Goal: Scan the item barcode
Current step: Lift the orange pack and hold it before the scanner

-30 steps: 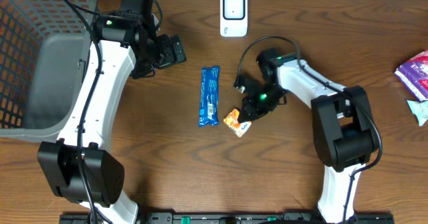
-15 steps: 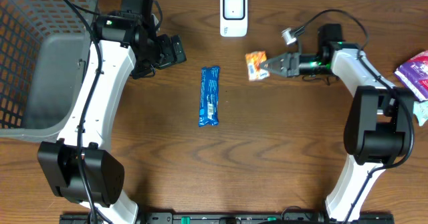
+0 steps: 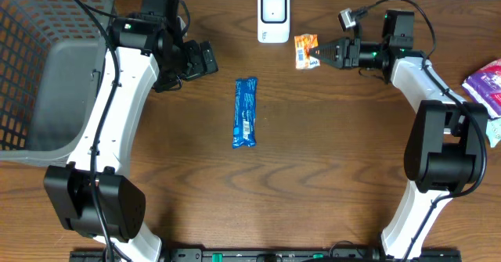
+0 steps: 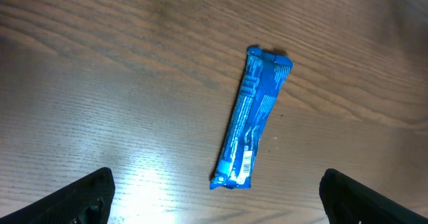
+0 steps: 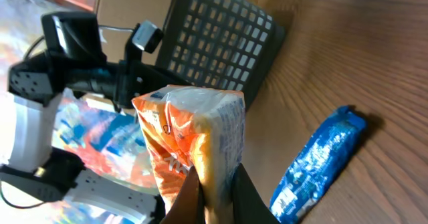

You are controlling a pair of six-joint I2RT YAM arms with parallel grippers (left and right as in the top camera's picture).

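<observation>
Beside scanner [image 3: 272,16], right claw [image 3: 316,56] pinches orange packet [image 3: 304,50].

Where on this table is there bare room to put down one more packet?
Bare wood lies between the blue snack bar and the right arm, and between the bar and the near edge. Crowded: the back, where the right pincer holds the orange packet beside the white scanner, and the left, by the basket.

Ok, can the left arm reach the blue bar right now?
Probably yes. The left gripper is open and empty, the blue bar lies alone close by, and the right gripper is off holding the orange packet.
</observation>
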